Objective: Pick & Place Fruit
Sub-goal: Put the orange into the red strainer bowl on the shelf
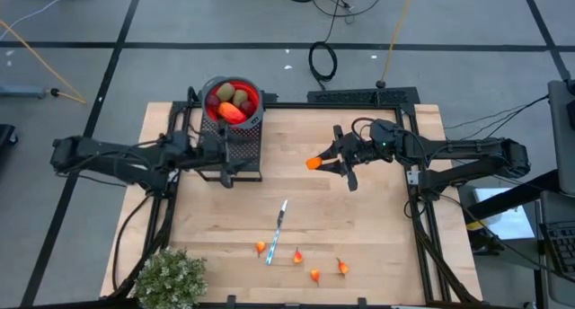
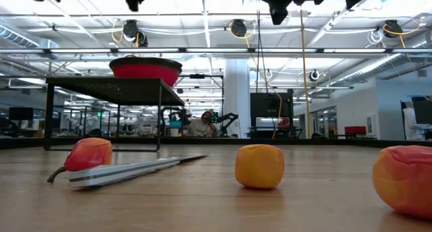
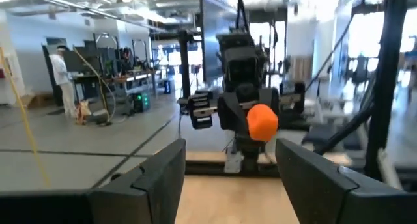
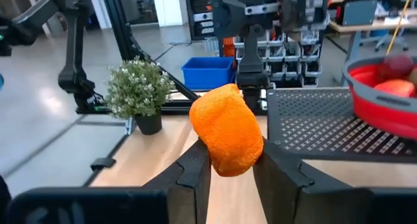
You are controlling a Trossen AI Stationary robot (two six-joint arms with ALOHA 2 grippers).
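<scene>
Wooden table (image 1: 377, 228), four small fruits (image 1: 315, 275), probably a knife (image 1: 278, 230), plant (image 1: 171, 278), mesh stand (image 1: 241, 143)

bowl (image 1: 253, 97): upper left of centre, on the rack (image 1: 243, 138)
knife (image 1: 278, 230): lower centre
plant (image 1: 171, 279): lower left corner

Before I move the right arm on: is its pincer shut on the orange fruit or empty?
Shut on it. The right pincer clamps the orange fruit between both fingers, held in the air above the table.
</scene>
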